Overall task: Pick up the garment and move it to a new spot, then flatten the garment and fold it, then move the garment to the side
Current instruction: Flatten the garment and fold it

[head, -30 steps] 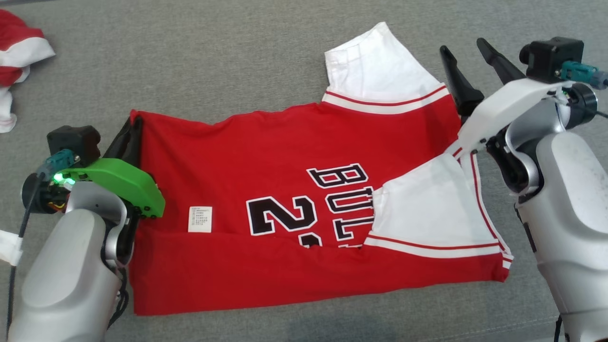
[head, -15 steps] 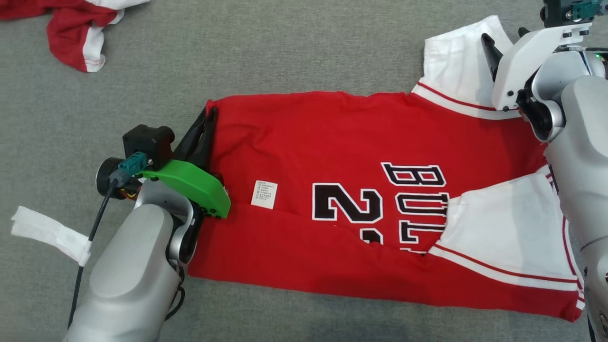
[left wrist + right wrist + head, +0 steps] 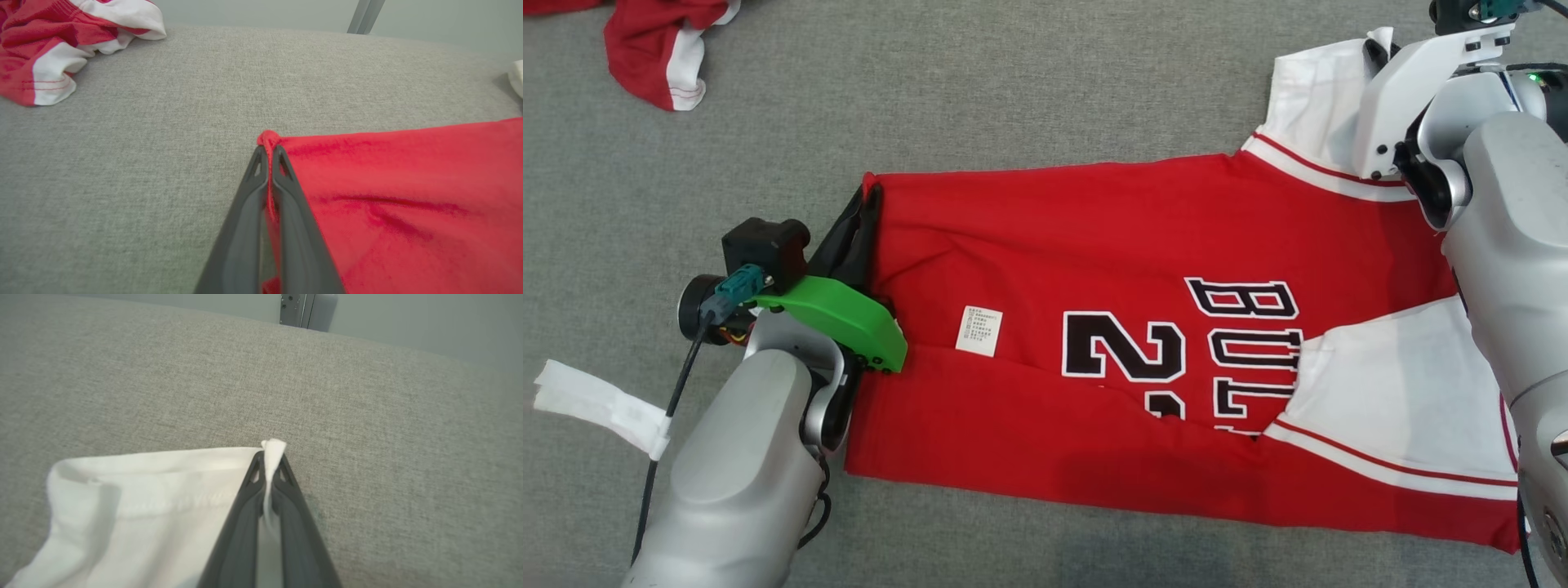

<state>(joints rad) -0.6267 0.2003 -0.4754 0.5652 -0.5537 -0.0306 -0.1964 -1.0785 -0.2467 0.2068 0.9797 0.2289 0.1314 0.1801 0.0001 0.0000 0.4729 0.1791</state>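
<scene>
I see the left gripper (image 3: 269, 157) with jaws clenched on the garment (image 3: 1094, 245) corner at nine o'clock; the right gripper (image 3: 269, 461) pinches its white sleeve (image 3: 1319, 94) at one o'clock.

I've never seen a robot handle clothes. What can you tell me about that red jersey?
The red jersey looks like soft knit cloth with white, red-striped sleeves, black lettering "BUL" and "2", and a small white tag. It lies spread on the grey fabric surface, near edge folded over. The left claw pinches its red corner; the right claw pinches a white sleeve's corner.
</scene>
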